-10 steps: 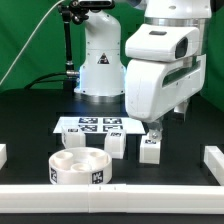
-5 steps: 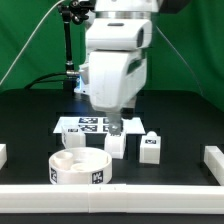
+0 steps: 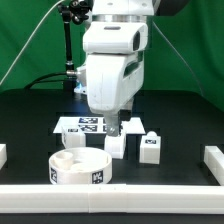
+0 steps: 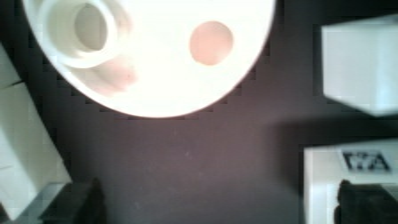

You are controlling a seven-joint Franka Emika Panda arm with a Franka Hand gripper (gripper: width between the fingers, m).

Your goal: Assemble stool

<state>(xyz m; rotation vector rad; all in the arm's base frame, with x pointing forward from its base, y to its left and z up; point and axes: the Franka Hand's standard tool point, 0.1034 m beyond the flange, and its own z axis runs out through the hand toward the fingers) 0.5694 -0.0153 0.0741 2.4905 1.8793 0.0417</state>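
Gripper (image 3: 113,128): jaws spread wide, nothing held between them. In the exterior view it hangs low over the table (image 3: 30,135), directly above the nearest leg (image 3: 117,144), at the front edge of the marker board (image 3: 84,124). This view does not show whether a finger touches that leg.

Seat (image 3: 80,167): round white disc lying flat near the front rail (image 3: 110,196), to the exterior view's left of the gripper and apart from every leg. Two tags show on its side wall.

Remaining legs: the second leg (image 3: 150,148) stands to the exterior view's right of the nearest leg. The third leg (image 3: 135,127) stands to the exterior view's left of the nearest leg, in front of the marker board.

Shown by the wrist view only: the dark fingers (image 4: 350,205) with bare table between them, the seat's interior with a round recess and a hole, and a tagged leg (image 4: 356,162) just beside one finger.

Shown by the exterior view only: the arm (image 3: 112,60), the marker board, and all three legs together
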